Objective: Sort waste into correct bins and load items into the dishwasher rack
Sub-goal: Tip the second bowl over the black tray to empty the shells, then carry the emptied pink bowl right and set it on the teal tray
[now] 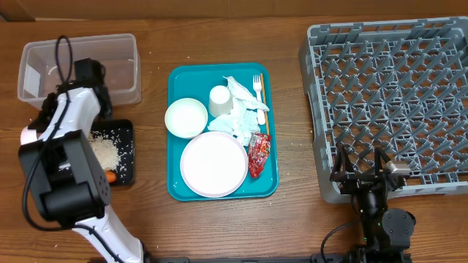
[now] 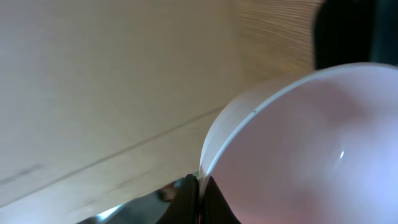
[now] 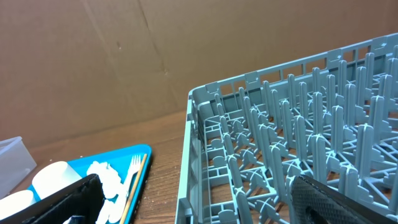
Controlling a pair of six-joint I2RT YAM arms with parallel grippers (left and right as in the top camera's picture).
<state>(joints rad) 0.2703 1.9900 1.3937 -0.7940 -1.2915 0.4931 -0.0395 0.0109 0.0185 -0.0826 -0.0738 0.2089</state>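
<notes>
1. White bowl [image 2: 298, 143] fills the left wrist view, its rim pinched by the left gripper [image 2: 198, 190], jaws pressed together; that arm is at 9 o'clock, over the black tray [image 1: 124, 139].
2. Fork [image 1: 257, 89] lies on the central teal tray [image 1: 175, 186], long axis 12-to-6, tines toward 12; the red wrapper [image 1: 258, 155] lies likewise.
3. Right gripper [image 1: 360, 169], jaws spread, is at the 6 o'clock edge of the grey rack [image 1: 395, 88].
4. Wooden tabletop [image 1: 292, 226]; brown cardboard [image 3: 93, 62] behind.

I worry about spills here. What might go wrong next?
The left gripper pinches the white bowl only by its thin rim, so it may slip or tip. The open right gripper hangs at a corner of the rack and might bump it when moving.
</notes>
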